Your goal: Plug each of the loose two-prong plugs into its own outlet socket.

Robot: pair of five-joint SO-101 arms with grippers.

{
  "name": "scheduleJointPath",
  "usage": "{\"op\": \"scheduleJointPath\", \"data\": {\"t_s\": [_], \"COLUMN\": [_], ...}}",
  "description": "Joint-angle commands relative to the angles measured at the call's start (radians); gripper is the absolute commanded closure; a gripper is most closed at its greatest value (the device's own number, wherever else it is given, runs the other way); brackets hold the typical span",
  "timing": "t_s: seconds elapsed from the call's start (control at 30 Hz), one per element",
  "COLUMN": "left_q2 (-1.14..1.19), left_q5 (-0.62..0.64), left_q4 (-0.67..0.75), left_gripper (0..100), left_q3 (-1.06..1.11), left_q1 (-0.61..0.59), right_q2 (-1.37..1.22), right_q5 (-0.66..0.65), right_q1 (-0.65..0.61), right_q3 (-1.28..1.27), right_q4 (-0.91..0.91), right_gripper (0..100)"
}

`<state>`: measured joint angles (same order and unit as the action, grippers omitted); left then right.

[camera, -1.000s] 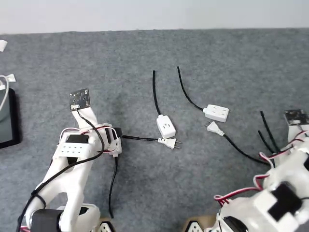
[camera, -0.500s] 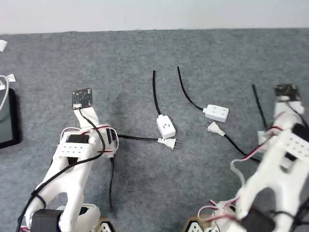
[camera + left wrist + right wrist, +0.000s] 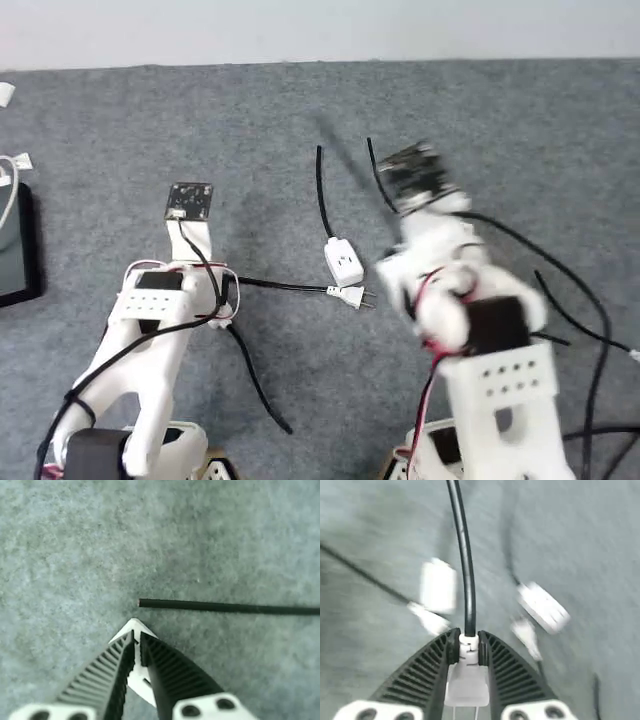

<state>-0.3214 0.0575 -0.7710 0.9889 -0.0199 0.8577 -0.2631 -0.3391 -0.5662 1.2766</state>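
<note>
A white outlet [image 3: 343, 262] lies mid-table with a white two-prong plug [image 3: 350, 295] just in front of it. That plug's black cord [image 3: 285, 287] runs toward my left arm [image 3: 165, 300]. My left gripper [image 3: 136, 640] is shut, with the cord's free end [image 3: 141, 602] just beyond its tips. My right arm [image 3: 440, 260] stands over the middle of the table. My right gripper [image 3: 467, 636] is shut on a white plug [image 3: 466, 680] whose cord [image 3: 462, 555] runs out ahead. Beyond it lie both outlets [image 3: 438, 586] [image 3: 543, 607] and two loose plugs [image 3: 427, 620] [image 3: 525, 632].
A dark flat device [image 3: 15, 245] with a white cable sits at the table's left edge. Black cords [image 3: 575, 315] trail over the carpet right of my right arm, and another cord [image 3: 260, 385] trails behind my left arm. The far carpet ends at a pale wall.
My right arm has swung from the right edge to the table's middle, carrying its plug and cord and covering the right outlet. My left hand turned slightly; its trailing cord swung right.
</note>
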Motion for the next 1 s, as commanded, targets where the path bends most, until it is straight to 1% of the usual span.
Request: {"op": "scheduleJointPath", "data": {"t_s": [0.0, 0.1, 0.2, 0.3, 0.47, 0.6, 0.73, 0.97], "left_q2": [0.075, 0.11, 0.089, 0.005, -0.227, -0.379, -0.425, -0.427], "left_q5": [-0.114, -0.195, -0.247, -0.288, -0.328, -0.361, -0.388, -0.457], "left_q4": [-0.097, -0.14, -0.138, -0.109, -0.044, -0.038, -0.038, -0.04], "left_gripper": [99, 99, 99, 99, 99, 99, 99, 99], "left_q3": [-0.117, -0.148, -0.124, -0.05, 0.124, 0.214, 0.246, 0.268], "left_q1": [-0.005, 0.012, 0.058, 0.089, 0.15, 0.18, 0.21, 0.259], "right_q2": [0.031, 0.031, 0.031, 0.031, 0.031, 0.031, 0.031, 0.031], "right_q5": [0.023, 0.025, 0.04, 0.069, 0.072, 0.074, 0.118, 0.127], "right_q1": [-0.16, -0.251, -0.294, -0.298, -0.298, -0.298, -0.3, -0.331], "right_q3": [0.04, 0.04, 0.029, -0.008, -0.109, -0.133, -0.14, -0.157], "right_q4": [-0.05, -0.051, -0.059, -0.093, -0.189, -0.208, -0.206, -0.209], "right_gripper": [99.0, 99.0, 99.0, 99.0, 99.0, 99.0, 99.0, 99.0]}}
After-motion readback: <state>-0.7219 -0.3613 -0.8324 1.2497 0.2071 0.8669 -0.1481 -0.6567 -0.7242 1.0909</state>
